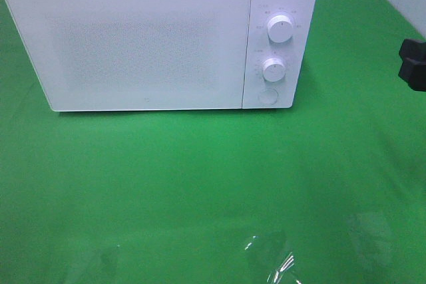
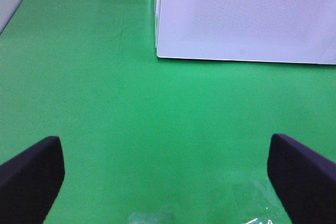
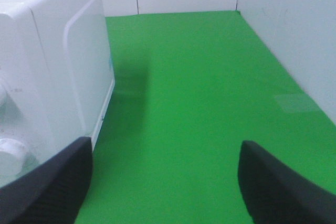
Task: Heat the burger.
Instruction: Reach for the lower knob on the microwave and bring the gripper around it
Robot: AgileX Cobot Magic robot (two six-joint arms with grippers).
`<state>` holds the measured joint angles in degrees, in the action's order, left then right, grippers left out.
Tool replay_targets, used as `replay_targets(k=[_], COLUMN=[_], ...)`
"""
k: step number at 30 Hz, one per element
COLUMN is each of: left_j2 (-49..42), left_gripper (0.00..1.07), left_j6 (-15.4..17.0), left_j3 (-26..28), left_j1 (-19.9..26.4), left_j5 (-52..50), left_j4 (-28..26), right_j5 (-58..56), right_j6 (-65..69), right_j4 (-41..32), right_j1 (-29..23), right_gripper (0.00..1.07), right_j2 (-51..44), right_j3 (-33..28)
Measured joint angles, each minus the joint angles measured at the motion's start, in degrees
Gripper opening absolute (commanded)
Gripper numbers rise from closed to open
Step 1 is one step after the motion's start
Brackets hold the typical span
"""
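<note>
The burger is out of view in all three frames. A white microwave (image 1: 146, 38) stands at the back of the green table with its door closed, so its inside is hidden. My left gripper (image 2: 164, 145) is open over bare green cloth in front of the microwave (image 2: 247, 14), with nothing between its black fingers (image 2: 31, 177). My right gripper (image 3: 165, 148) is also open and empty beside the microwave's right side (image 3: 47, 66). Only a black part of the right arm (image 1: 414, 64) shows at the right edge of the exterior high view.
The microwave's panel has two round knobs (image 1: 281, 29) (image 1: 273, 70) and a round button (image 1: 267, 96). A green cloth (image 1: 200, 184) covers the table. White walls (image 3: 294, 35) border the table behind and to the right. Shiny glare marks (image 1: 279, 264) lie near the front edge.
</note>
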<state>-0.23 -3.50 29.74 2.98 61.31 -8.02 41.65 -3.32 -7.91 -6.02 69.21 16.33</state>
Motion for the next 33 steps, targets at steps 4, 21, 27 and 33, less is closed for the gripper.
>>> replay_targets(k=[4, 21, 27, 33], left_j2=[0.0, 0.0, 0.0, 0.0], left_gripper=[0.97, 0.97, 0.97, 0.97], left_j6=[0.0, 0.0, 0.0, 0.0], left_j3=[0.0, 0.0, 0.0, 0.0], left_j1=[0.0, 0.0, 0.0, 0.0], left_j5=[0.0, 0.0, 0.0, 0.0], left_j4=[0.0, 0.0, 0.0, 0.0], right_j5=[6.4, 25.1, 27.1, 27.3], right_j6=[-6.6, -14.2, -13.6, -13.1], right_j4=[-7.6, -26.6, -31.9, -34.0], right_j1=[-4.5, -26.9, -33.2, -36.2], right_gripper=[0.74, 0.74, 0.74, 0.74], right_j2=[4.3, 20.5, 25.1, 29.8], right_j3=[0.0, 0.1, 0.5, 5.1])
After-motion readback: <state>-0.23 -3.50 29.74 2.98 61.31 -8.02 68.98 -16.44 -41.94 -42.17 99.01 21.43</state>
